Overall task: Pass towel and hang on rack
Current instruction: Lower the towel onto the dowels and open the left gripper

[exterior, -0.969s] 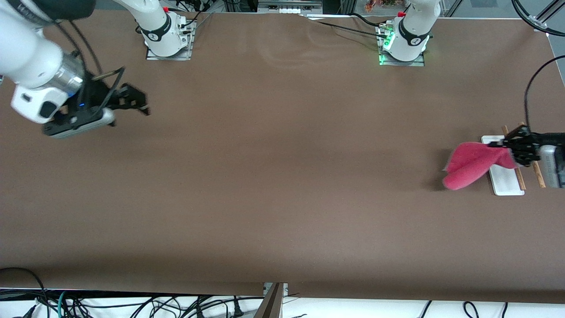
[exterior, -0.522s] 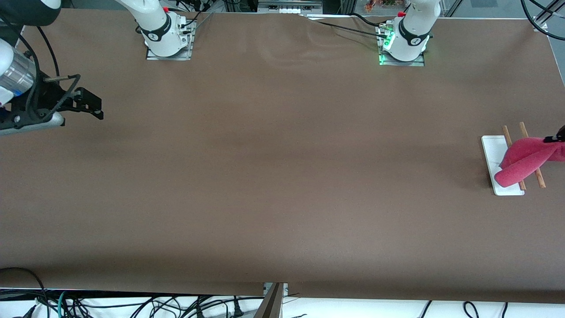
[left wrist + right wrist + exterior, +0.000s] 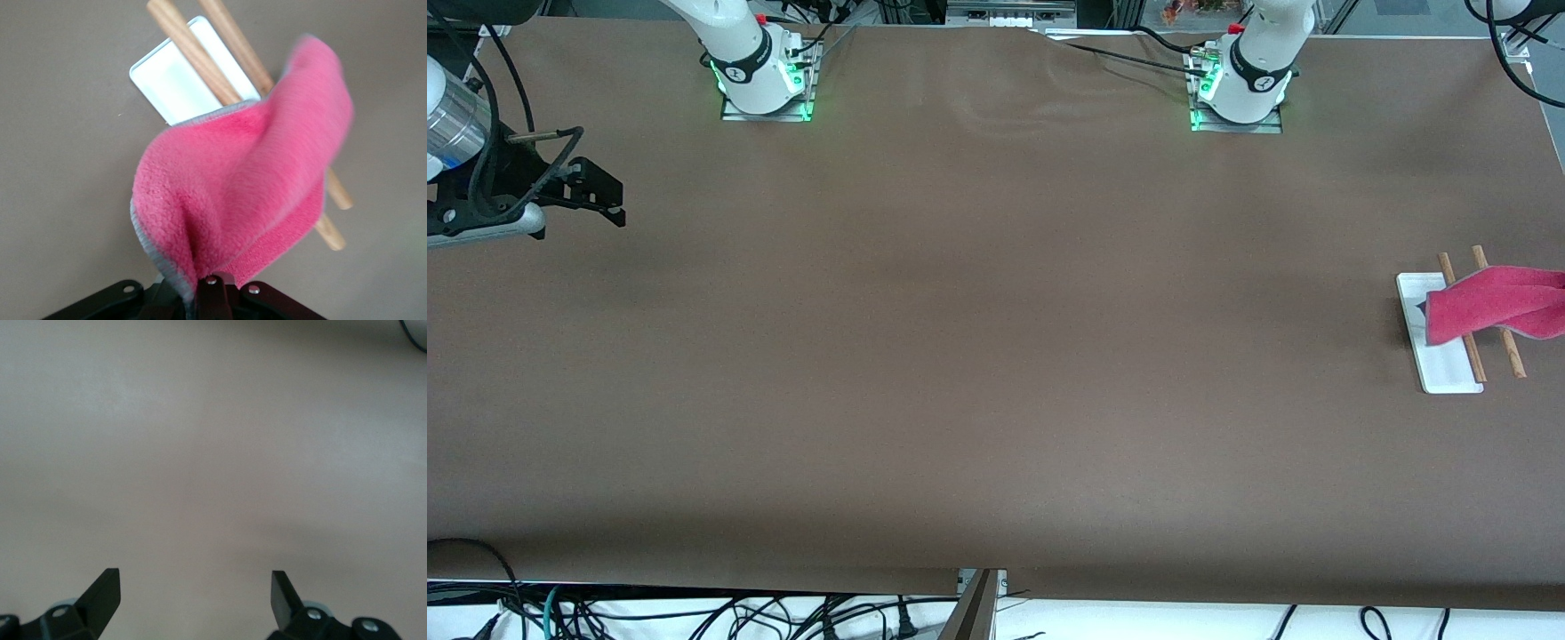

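Note:
The pink-red towel [image 3: 1494, 304] stretches across the two wooden rods of the rack [image 3: 1462, 327], whose white base [image 3: 1440, 369] lies at the left arm's end of the table. In the left wrist view my left gripper [image 3: 213, 283] is shut on the towel [image 3: 247, 180] at its grey-trimmed edge. The cloth spreads over the rods [image 3: 193, 50] and part of the base [image 3: 170, 80]. I cannot tell if it rests on the rods. The front view does not show the left gripper. My right gripper [image 3: 609, 197] waits open and empty over the right arm's end of the table, its jaws [image 3: 195, 587] wide apart over bare tabletop.
The brown tabletop [image 3: 996, 338] stretches bare between the two arms. Both arm bases [image 3: 763, 76] [image 3: 1240, 84] stand along the edge farthest from the front camera. Cables hang below the nearest table edge [image 3: 694, 613].
My left gripper carried the towel across the rack toward the left arm's end and left the front view. The right arm drew back toward its own end, then nearly stopped.

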Controlling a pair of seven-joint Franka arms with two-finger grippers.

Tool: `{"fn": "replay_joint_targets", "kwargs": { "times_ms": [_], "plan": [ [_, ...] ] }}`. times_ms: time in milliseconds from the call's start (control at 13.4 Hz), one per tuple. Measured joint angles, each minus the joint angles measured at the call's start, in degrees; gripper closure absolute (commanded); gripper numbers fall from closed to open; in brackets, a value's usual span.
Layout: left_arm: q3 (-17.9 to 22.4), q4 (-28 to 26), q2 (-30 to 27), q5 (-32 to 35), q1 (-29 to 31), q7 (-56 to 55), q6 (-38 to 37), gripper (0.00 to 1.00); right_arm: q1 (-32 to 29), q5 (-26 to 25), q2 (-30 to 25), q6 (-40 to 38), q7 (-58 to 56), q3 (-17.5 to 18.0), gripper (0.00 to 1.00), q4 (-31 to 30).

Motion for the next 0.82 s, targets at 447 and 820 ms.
{"fn": "replay_joint_targets", "kwargs": {
  "times_ms": [447,820],
  "plan": [
    [0.00,0.04,3.13,0.00,0.53,-0.01,3.67,0.00,-0.80,-0.38,0.04,0.00,-0.01,1.12,0.00,-0.19],
    [0.00,1.03,3.29,-0.01,0.93,-0.42,3.97,0.00,-0.90,-0.39,0.50,0.00,-0.01,1.12,0.00,-0.19]
  ]
}}
